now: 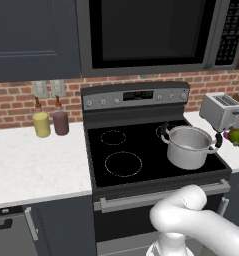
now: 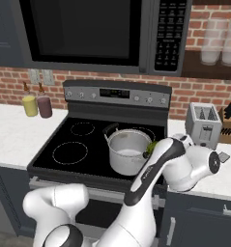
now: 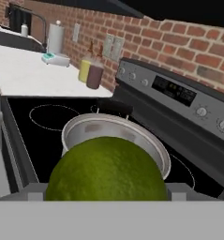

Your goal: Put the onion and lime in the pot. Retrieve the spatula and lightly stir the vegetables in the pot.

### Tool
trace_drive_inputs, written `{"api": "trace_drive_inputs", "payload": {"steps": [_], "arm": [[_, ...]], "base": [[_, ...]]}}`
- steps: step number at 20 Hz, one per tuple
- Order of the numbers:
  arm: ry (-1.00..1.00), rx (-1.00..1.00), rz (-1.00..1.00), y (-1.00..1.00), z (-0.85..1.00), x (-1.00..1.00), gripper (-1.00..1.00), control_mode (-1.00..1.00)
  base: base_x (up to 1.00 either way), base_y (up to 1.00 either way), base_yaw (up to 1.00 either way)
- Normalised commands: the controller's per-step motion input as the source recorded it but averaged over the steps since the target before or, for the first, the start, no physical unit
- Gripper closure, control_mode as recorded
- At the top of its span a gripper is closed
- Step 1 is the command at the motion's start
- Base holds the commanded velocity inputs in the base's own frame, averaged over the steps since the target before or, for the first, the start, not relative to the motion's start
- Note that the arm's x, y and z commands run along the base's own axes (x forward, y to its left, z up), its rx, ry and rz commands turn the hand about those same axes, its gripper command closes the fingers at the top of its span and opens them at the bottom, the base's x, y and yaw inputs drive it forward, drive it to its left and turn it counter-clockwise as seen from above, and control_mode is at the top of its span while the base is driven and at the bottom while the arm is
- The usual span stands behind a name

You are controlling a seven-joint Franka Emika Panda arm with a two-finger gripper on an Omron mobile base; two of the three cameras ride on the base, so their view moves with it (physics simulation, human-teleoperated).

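The steel pot (image 1: 188, 146) (image 2: 128, 150) (image 3: 114, 133) stands on the stove's front right burner, and what I see of its inside is bare. In the hand view the green lime (image 3: 106, 169) sits large between my fingers, just short of the pot's rim, with my gripper (image 3: 107, 192) shut on it. The lime (image 1: 235, 135) (image 2: 151, 145) shows just right of the pot's right handle. A small magenta bit, the onion (image 1: 226, 134), peeks out beside it, behind that handle. The spatula's blade is in view on the right counter.
A silver toaster (image 1: 221, 110) (image 2: 204, 124) stands on the right counter behind the lime, and a knife block (image 2: 229, 126) beyond it. A yellow bottle (image 1: 41, 123) and a maroon bottle (image 1: 60, 122) stand on the left counter by the brick wall. The microwave (image 1: 151, 32) hangs overhead.
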Motion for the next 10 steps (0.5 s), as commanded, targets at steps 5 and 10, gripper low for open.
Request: {"api": "trace_drive_inputs", "payload": {"steps": [5,10], "arm": [[0.09,0.00,-0.08,0.30,0.50,0.00,1.00,-1.00],[0.19,-0.07,-0.09,0.28,0.21,0.00,1.00,-1.00]], "base": [[0.00,0.00,0.00],[0.00,0.00,0.00]]}}
